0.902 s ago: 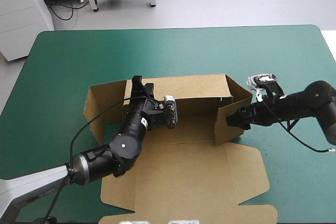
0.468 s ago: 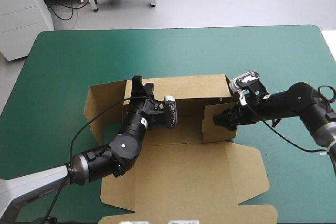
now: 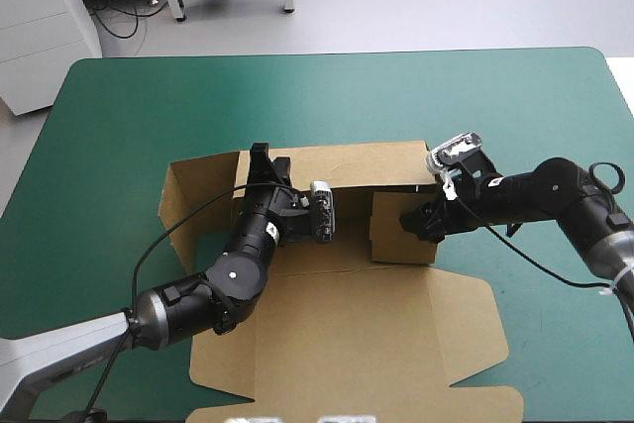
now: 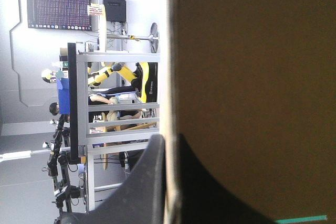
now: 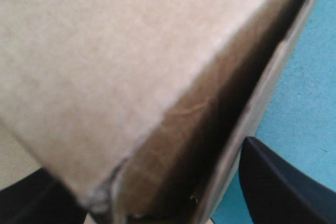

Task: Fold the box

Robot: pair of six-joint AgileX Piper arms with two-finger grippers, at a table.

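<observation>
The brown box (image 3: 347, 334) lies mid-table, with its lid panel flat toward the near edge. Its back wall (image 3: 347, 165) stands upright. My left gripper (image 3: 264, 159) is shut on the top edge of that wall near its left end. In the left wrist view the wall's edge (image 4: 170, 51) runs between the black fingers (image 4: 149, 177). My right gripper (image 3: 414, 221) is closing on the right end flap (image 3: 396, 230), which is turned inward across the box floor. The right wrist view is filled by that flap (image 5: 105, 51), with a black finger (image 5: 283, 187) on each side of it.
The box's left end flap (image 3: 190, 195) stands open, angled outward. Teal-green cover (image 3: 327, 96) stretches beyond the box to the far edge and on both sides. A white cabinet (image 3: 40, 27) stands off the table's far left corner.
The right gripper has moved left with the right end flap, swinging it inward from the box's right corner to stand across the floor. The left arm has stayed put.
</observation>
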